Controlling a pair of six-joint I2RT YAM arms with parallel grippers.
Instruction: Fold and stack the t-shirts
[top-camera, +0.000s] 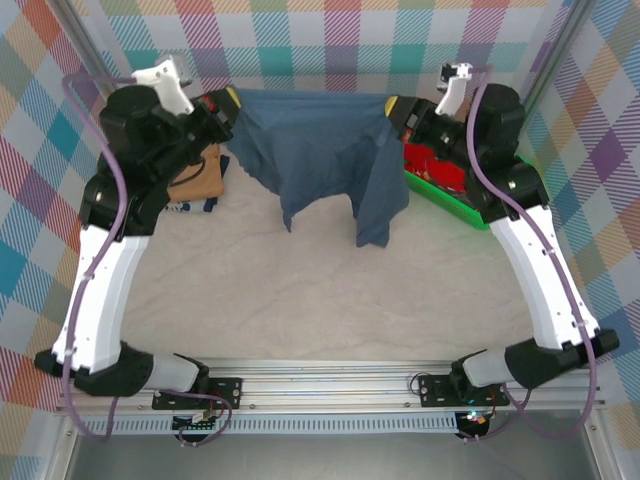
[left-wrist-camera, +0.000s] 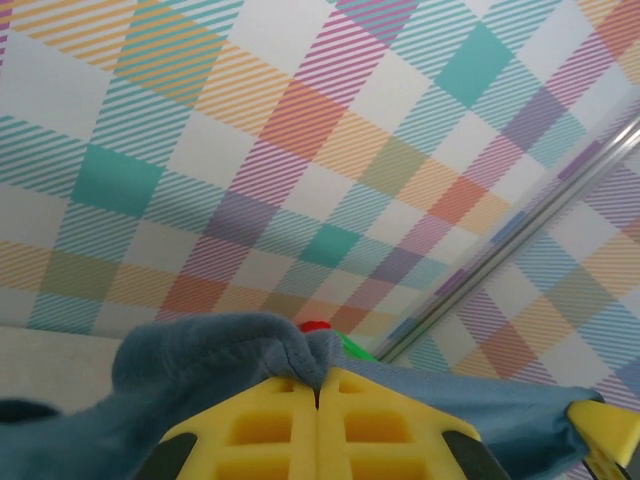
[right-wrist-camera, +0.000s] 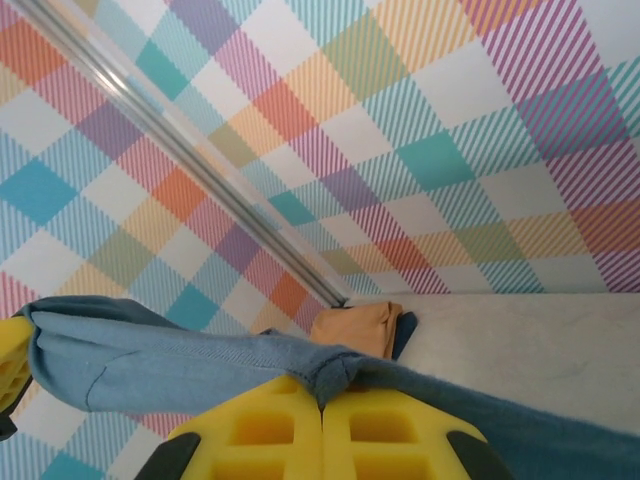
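Top view, near edge: the metal rail (top-camera: 320, 385) is bolted along the surface (top-camera: 320, 290), and the two arm bases (top-camera: 130, 368) are fixed to it, one at each end. Both arms are raised and reach toward the far side.

Far centre: the slate-blue t-shirt (top-camera: 320, 150) is held aloft and stretched between the two grippers along its upper edge. The cloth hangs from that edge in uneven folds over the far part of the surface, lower on the right than on the left. Whether the lowest fold touches the surface cannot be told.

Left gripper (top-camera: 225, 105): in its wrist view the yellow fingers (left-wrist-camera: 260, 430) are pressed together, and a bunched fold of the blue cloth is pinched at their tips.

Right gripper (top-camera: 395, 105): in its wrist view the yellow fingers (right-wrist-camera: 385, 440) are likewise pressed together, and the seamed edge of the same shirt is pinched between them.

Far left: the tan t-shirt (top-camera: 195, 185) lies on the surface, partly hidden by the left arm.

Far right: the red t-shirt (top-camera: 435, 165) lies in the green mesh basket (top-camera: 440, 195), partly hidden by the right arm.

The scene is enclosed by a checked backdrop (top-camera: 330, 40).
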